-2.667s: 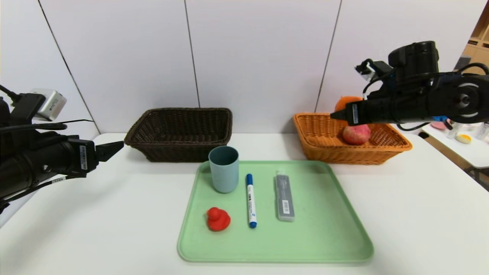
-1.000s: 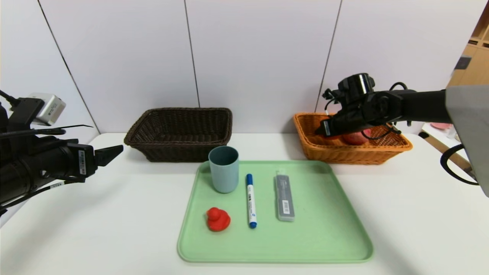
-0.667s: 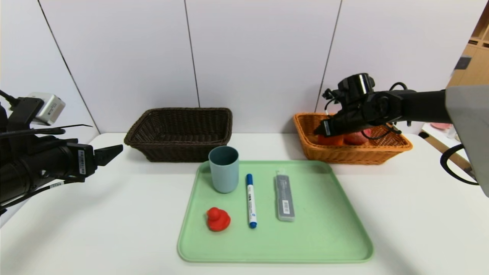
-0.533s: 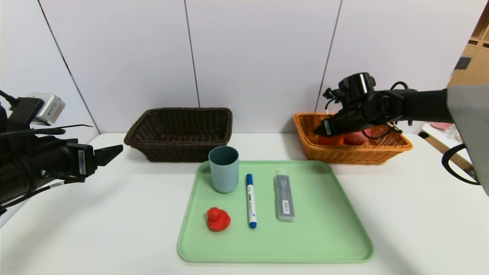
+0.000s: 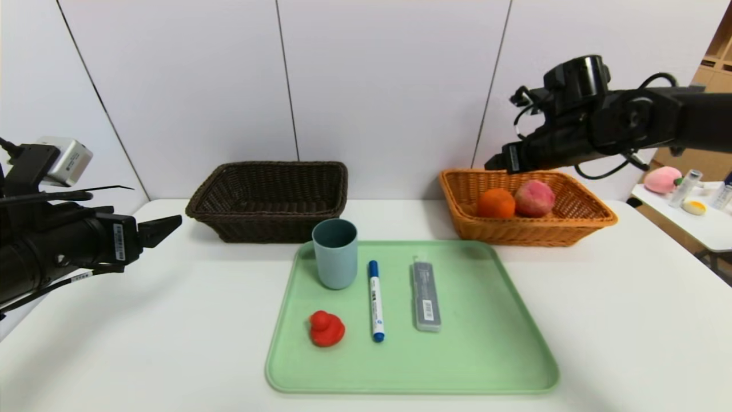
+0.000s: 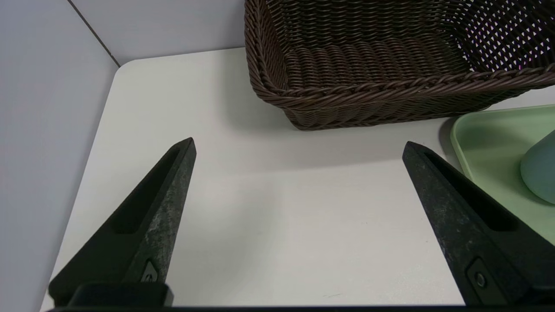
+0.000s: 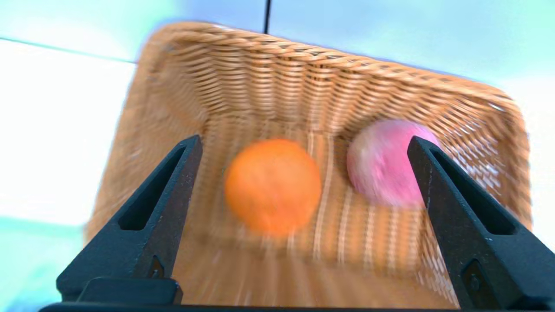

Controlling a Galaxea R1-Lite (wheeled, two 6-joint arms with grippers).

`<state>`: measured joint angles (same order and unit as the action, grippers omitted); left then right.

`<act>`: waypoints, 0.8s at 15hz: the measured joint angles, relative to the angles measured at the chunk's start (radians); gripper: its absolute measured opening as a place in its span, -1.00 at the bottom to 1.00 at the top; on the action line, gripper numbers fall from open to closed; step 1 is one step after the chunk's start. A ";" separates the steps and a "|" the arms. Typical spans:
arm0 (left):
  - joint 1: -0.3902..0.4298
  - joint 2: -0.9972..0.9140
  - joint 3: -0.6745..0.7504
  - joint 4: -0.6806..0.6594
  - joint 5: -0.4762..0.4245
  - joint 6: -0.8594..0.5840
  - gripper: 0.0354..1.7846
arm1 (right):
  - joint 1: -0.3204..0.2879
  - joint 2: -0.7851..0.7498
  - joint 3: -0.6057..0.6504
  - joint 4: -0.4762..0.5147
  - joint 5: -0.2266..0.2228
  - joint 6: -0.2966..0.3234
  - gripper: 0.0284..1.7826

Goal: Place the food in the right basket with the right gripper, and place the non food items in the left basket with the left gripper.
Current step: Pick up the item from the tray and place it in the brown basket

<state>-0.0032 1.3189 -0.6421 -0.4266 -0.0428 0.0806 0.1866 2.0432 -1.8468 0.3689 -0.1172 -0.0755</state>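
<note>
An orange (image 5: pixel 496 203) and a pink-red fruit (image 5: pixel 534 198) lie side by side in the orange wicker basket (image 5: pixel 595 219) at the right; both also show in the right wrist view, orange (image 7: pixel 273 186) and pink fruit (image 7: pixel 383 162). My right gripper (image 5: pixel 496 162) is open and empty, raised above that basket. On the green tray (image 5: pixel 486 355) are a blue-grey cup (image 5: pixel 335 253), a blue marker (image 5: pixel 375 300), a grey case (image 5: pixel 426 295) and a red duck (image 5: pixel 326 328). My left gripper (image 5: pixel 169 224) is open and empty at the far left, beside the dark brown basket (image 5: pixel 217 214).
The white table runs to a wall behind both baskets. In the left wrist view the brown basket (image 6: pixel 347 93) is empty and the tray's corner (image 6: pixel 466 130) lies beside it. A side table with small items (image 5: pixel 686 194) stands at the far right.
My right gripper released the orange into the right basket beside the pink fruit, then rose up and back out of the basket. The left arm barely moved.
</note>
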 joint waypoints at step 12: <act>0.000 -0.029 0.040 0.001 0.001 0.007 0.89 | 0.416 -0.262 0.111 0.386 -0.138 0.550 0.90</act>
<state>-0.0036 1.2898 -0.6023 -0.4251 -0.0413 0.0879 0.6028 1.7815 -1.7362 0.7551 -0.2553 0.4747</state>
